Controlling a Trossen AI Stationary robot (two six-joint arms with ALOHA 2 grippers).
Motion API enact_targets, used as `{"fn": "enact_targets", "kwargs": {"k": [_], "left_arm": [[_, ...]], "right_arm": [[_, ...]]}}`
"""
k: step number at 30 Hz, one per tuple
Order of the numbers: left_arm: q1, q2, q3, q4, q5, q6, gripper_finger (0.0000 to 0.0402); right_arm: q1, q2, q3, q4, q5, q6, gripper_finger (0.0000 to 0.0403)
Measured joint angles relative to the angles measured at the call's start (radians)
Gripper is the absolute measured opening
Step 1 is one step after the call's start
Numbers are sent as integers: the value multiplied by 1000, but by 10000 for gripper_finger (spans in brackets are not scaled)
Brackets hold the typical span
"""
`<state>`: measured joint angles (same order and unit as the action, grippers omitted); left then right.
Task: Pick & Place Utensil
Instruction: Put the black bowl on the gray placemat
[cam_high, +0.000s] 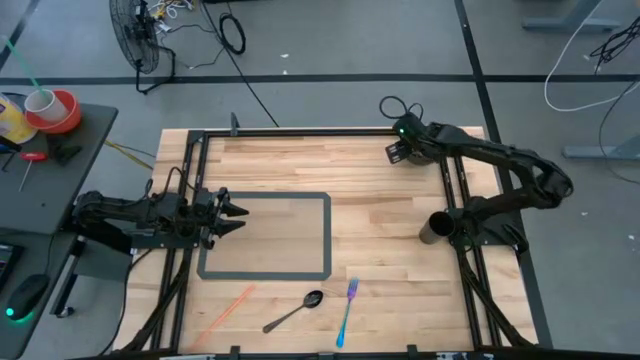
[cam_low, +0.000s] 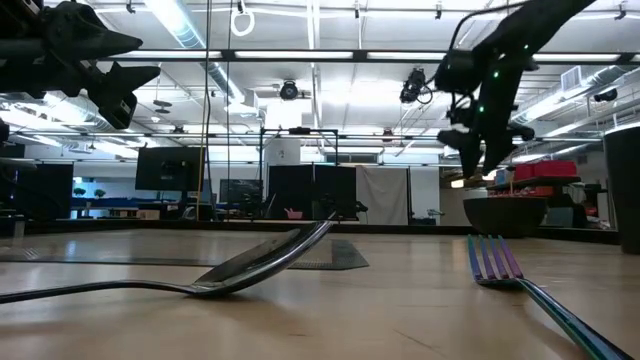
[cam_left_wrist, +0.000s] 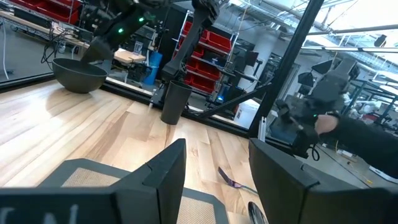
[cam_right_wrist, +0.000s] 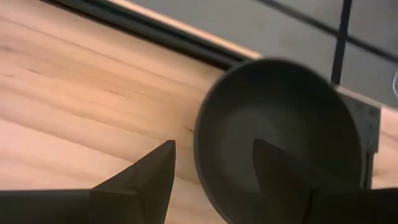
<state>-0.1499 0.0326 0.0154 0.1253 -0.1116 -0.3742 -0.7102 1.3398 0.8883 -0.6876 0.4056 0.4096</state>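
While nothing is yet held, the left fingers (cam_high: 237, 215) hang spread and empty at nine o'clock over the bench (cam_high: 400, 290), by the grey mat (cam_high: 327, 235). I judge the reach should drop toward six o'clock, where the spoon (cam_high: 293, 313) and fork (cam_high: 346, 311) lie apart, and straddle one handle squarely. At two o'clock the right fingers (cam_right_wrist: 214, 180) hover parted and empty above the bowl (cam_right_wrist: 280, 118).
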Motion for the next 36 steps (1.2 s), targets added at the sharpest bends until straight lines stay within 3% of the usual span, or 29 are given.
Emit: {"fn": "enact_targets", "kwargs": {"k": [7, 15, 30, 36], "left_arm": [[0, 0, 0, 0, 0, 0, 181], [0, 0, 0, 0, 0, 0, 181], [0, 0, 0, 0, 0, -1, 181], [0, 0, 0, 0, 0, 0, 181]], "right_arm": [[-43, 95, 0, 34, -71, 9, 217], [-51, 150, 0, 56, -71, 1, 209], [-51, 176, 0, 63, -83, 1, 95], [-51, 176, 0, 66, -83, 0, 69]]}}
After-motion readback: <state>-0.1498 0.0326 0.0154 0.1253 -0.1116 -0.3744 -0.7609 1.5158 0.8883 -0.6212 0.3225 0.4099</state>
